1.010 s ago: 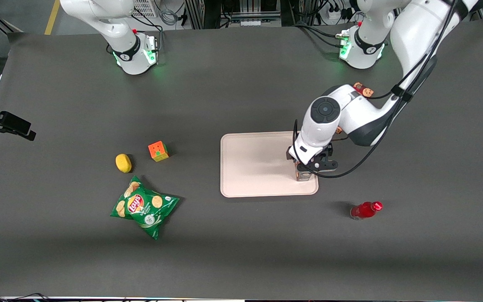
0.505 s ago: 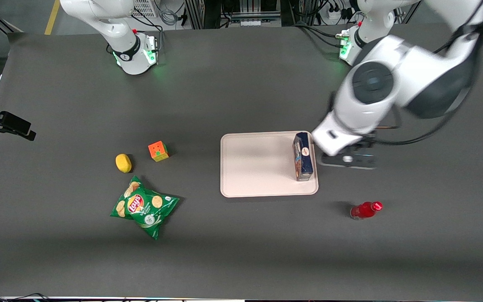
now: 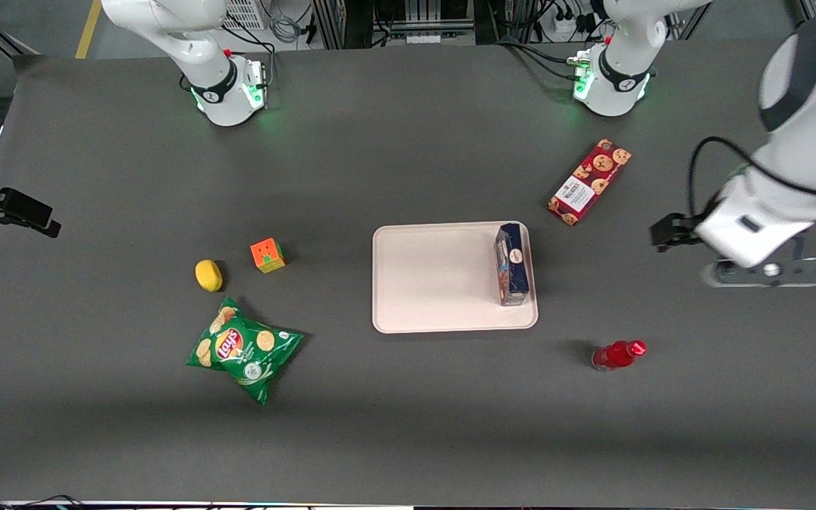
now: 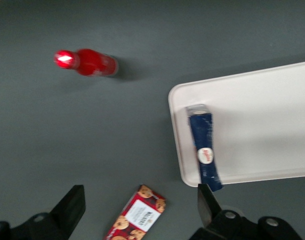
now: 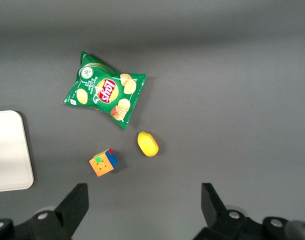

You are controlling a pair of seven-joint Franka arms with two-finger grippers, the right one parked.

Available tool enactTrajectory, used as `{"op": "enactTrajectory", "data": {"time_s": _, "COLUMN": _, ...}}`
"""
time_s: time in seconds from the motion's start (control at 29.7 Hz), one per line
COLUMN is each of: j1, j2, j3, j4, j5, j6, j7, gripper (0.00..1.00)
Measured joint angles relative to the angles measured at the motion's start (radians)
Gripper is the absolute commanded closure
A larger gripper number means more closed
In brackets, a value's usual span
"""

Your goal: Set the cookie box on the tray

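The dark blue cookie box (image 3: 512,263) (image 4: 204,150) stands on its long edge on the pale tray (image 3: 436,283) (image 4: 262,110), along the tray's rim toward the working arm's end. My gripper (image 3: 769,273) (image 4: 140,205) hangs high over bare table well off toward the working arm's end, apart from box and tray. It is open, with its black fingers (image 4: 72,207) spread wide and nothing between them.
A long red chip-cookie box (image 3: 589,182) (image 4: 137,217) lies farther from the front camera than the tray. A red bottle (image 3: 617,354) (image 4: 87,62) lies nearer. A cube (image 3: 268,255), a lemon (image 3: 208,275) and a green chip bag (image 3: 244,350) sit toward the parked arm's end.
The gripper let go of the cookie box on the tray, then rose and swung away toward the working arm's end. The box stays where it was set.
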Motion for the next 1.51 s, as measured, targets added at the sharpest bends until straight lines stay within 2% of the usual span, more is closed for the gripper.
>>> {"op": "enactTrajectory", "data": {"time_s": 0.3, "j1": -0.012, "j2": -0.051, "j3": 0.07, "j4": -0.065, "j5": -0.028, "j6": 0.021, "j7": 0.043, "gripper": 0.0}}
{"op": "enactTrajectory", "data": {"time_s": 0.37, "j1": -0.048, "j2": -0.057, "j3": 0.101, "j4": -0.072, "j5": -0.031, "j6": 0.024, "j7": 0.044, "gripper": 0.0}}
{"op": "enactTrajectory", "data": {"time_s": 0.54, "j1": -0.223, "j2": -0.065, "j3": 0.266, "j4": -0.079, "j5": -0.033, "j6": 0.028, "j7": 0.044, "gripper": 0.0}}
{"op": "enactTrajectory", "data": {"time_s": 0.67, "j1": -0.27, "j2": -0.066, "j3": 0.312, "j4": -0.08, "j5": -0.033, "j6": 0.031, "j7": 0.044, "gripper": 0.0}}
{"op": "enactTrajectory", "data": {"time_s": 1.11, "j1": -0.281, "j2": -0.066, "j3": 0.313, "j4": -0.086, "j5": -0.035, "j6": 0.037, "j7": 0.044, "gripper": 0.0}}
{"op": "enactTrajectory", "data": {"time_s": 1.38, "j1": -0.17, "j2": -0.066, "j3": 0.195, "j4": -0.086, "j5": -0.04, "j6": 0.037, "j7": 0.044, "gripper": 0.0}}
{"op": "enactTrajectory", "data": {"time_s": 1.51, "j1": -0.154, "j2": -0.066, "j3": 0.18, "j4": -0.086, "j5": -0.076, "j6": 0.037, "j7": 0.044, "gripper": 0.0}}
